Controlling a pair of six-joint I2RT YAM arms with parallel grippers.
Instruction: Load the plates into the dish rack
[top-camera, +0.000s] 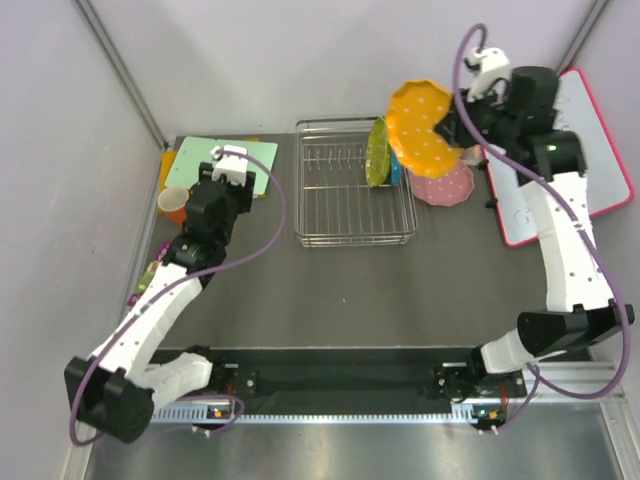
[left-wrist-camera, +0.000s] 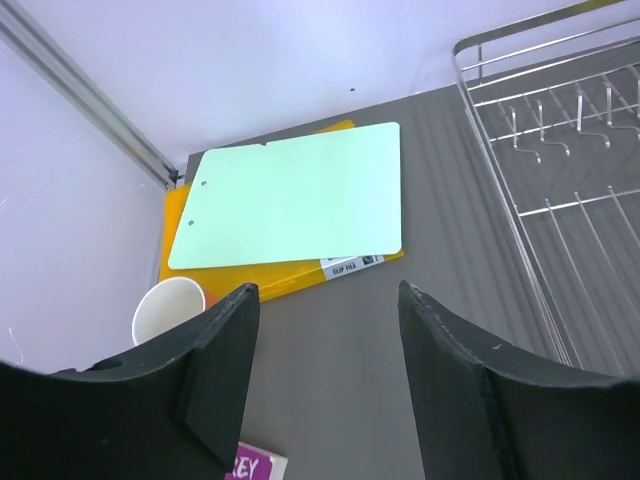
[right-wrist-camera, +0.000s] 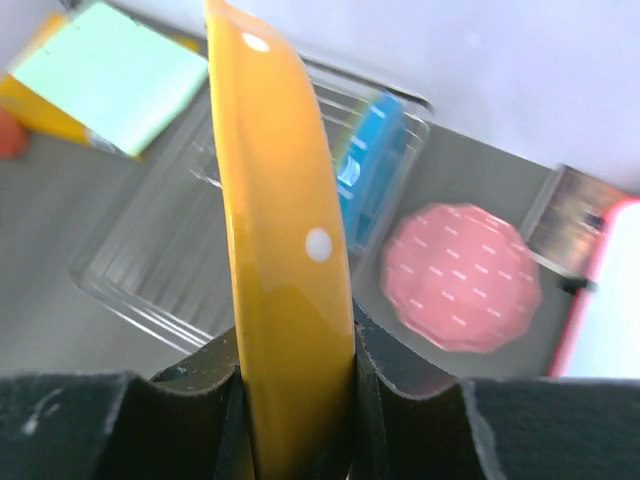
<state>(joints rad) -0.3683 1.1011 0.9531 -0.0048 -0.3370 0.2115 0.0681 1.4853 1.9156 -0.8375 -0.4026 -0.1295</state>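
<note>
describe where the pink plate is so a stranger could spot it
Start at the wire dish rack in the middle. Between its far right corner and the red-edged white board, the pink plate rests on the table. It alone is pink and lies flat.

My left gripper (left-wrist-camera: 325, 300), on a raised, forward-reaching arm, has its jaws parted and holds nothing. My right gripper (right-wrist-camera: 295, 345), on a far-extended arm, clamps the rim of the orange plate (right-wrist-camera: 280, 200).
</note>
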